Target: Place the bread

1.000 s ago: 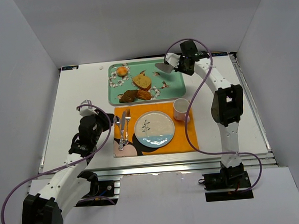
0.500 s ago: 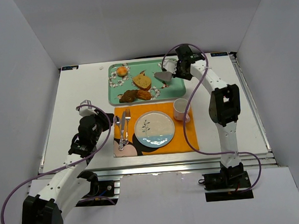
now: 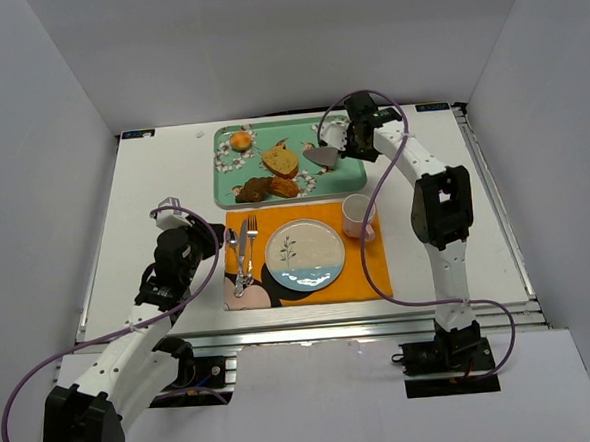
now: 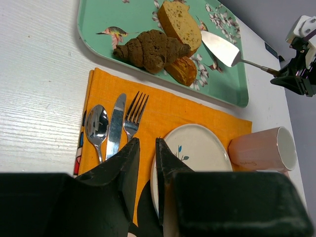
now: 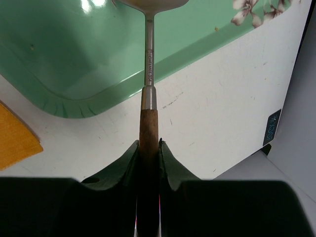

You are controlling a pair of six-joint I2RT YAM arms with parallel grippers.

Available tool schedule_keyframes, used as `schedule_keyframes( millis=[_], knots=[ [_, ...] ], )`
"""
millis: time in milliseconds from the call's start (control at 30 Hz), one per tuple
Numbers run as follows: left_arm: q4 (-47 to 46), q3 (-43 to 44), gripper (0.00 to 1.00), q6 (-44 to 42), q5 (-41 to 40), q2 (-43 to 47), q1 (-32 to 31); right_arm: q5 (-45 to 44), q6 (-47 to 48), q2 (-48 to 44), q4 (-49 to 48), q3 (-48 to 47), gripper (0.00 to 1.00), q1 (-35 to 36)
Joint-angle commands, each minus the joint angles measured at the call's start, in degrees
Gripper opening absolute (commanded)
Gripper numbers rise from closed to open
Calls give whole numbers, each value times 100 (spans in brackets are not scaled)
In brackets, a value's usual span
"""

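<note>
Bread (image 3: pixel 280 161): lying mid-tray, just behind the darker pastries (image 3: pixel 268 189); I judge it not yet lifted.
Right claw (image 5: pixel 148 145): clamped tight on the server's wooden handle, gripped in line with the shaft so I can steer the blade flat and straight.
Server (image 4: pixel 221 48): blade low over the tray floor, tip at the bread's right side; whether it touches I can't tell. I read it as lined up to slide underneath.
Tray (image 3: pixel 344 176): far side of the table, just behind the mat.
Plate (image 3: pixel 305 252): on the orange mat (image 3: pixel 363 267), nothing on it; the likely landing spot.
Left claw (image 4: pixel 146 143): jaws a little apart, gripping nothing, parked over the mat's left edge by the cutlery (image 4: pixel 116 123), clear of the server's path.
</note>
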State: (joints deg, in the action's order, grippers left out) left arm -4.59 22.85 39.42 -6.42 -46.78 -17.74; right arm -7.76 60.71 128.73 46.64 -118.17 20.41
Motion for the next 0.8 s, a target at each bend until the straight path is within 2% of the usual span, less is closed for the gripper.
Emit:
schedule_keyframes(
  millis=[0, 233, 367, 767],
  knots=[
    [62, -24, 30, -73, -53, 132, 16, 176, 363, -34, 47, 20, 0, 325],
    [232, 22, 30, -92, -136, 277, 16, 347, 377, 247, -52, -213, 0, 802],
    [336, -1, 30, -101, -185, 393, 16, 557, 156, 431, -143, -435, 0, 810],
    [354, 88, 30, -78, -150, 316, 16, 1152, -759, 557, -878, -183, 0, 766]
  ],
)
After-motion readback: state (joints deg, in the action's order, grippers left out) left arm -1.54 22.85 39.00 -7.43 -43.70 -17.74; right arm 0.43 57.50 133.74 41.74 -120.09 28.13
